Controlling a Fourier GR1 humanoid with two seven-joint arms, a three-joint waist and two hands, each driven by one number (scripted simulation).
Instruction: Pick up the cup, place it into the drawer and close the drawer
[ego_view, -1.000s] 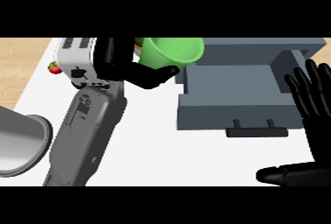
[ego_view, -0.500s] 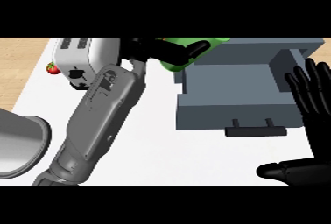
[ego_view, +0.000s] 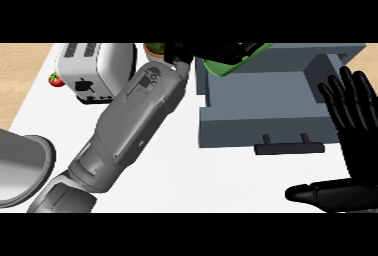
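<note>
At 9 o'clock a grey bowl-like vessel (ego_view: 18, 167) sits at the table's (ego_view: 207, 180) left edge. Toward 11 o'clock stands a white toaster (ego_view: 92, 70), a small red fruit (ego_view: 55, 79) just beside its left side. The left forearm (ego_view: 129, 127) rises diagonally from 7 o'clock to 12 o'clock, where the left hand (ego_view: 210, 50) curls round the green cup (ego_view: 229, 64) — held over the back-left corner of the open grey drawer (ego_view: 266, 112). The drawer's dark handle (ego_view: 289, 147) faces 6 o'clock. At 3 to 5 o'clock the right hand (ego_view: 353, 130) rests open, fingers straight up, thumb out toward the left — just beside the drawer's right wall.
</note>
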